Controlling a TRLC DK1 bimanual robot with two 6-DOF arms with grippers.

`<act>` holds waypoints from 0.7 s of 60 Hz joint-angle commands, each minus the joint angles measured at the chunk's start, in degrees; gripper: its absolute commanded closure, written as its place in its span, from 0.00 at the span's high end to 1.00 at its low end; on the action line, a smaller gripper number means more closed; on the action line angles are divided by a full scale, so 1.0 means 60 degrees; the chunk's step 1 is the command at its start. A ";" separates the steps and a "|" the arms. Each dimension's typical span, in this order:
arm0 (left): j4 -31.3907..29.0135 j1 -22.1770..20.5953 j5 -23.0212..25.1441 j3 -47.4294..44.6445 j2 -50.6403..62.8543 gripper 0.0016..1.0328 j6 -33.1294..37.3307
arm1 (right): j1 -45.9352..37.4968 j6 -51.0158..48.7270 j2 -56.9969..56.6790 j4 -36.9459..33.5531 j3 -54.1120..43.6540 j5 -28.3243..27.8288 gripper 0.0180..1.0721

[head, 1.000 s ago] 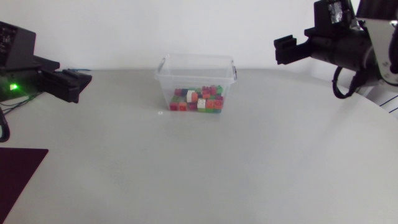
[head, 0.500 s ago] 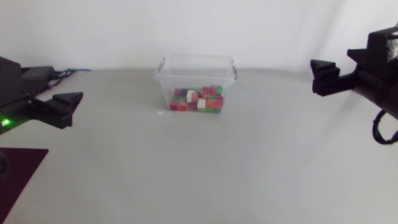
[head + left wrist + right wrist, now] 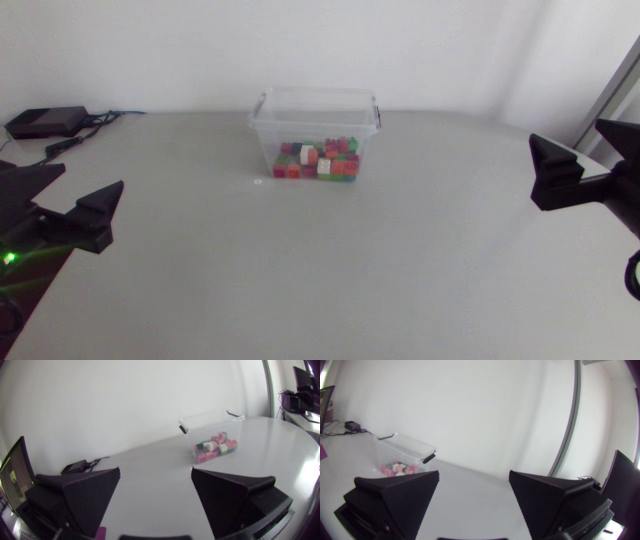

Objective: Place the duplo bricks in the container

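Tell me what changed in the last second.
Both arms pulled back, away from the container toward the table's near corners: the left gripper leftward, the right gripper rightward. Both are open and empty; nothing was taken or let go. The container and the duplo bricks in it did not move.

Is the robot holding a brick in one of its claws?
No, left gripper and right gripper are open and empty; the duplo bricks lie in the container.
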 commanded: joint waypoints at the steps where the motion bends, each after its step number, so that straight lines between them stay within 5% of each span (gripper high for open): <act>1: 0.0253 0.0097 -0.0073 -0.0505 -0.0460 0.96 -0.0402 | -0.0123 0.0014 -0.0473 -0.0149 -0.0510 0.0041 0.96; 42: 0.1394 -0.0151 -0.0450 -0.3455 -0.3539 0.94 -0.2383 | -0.0489 0.2016 -0.3972 -0.0171 -0.3772 -0.0476 0.96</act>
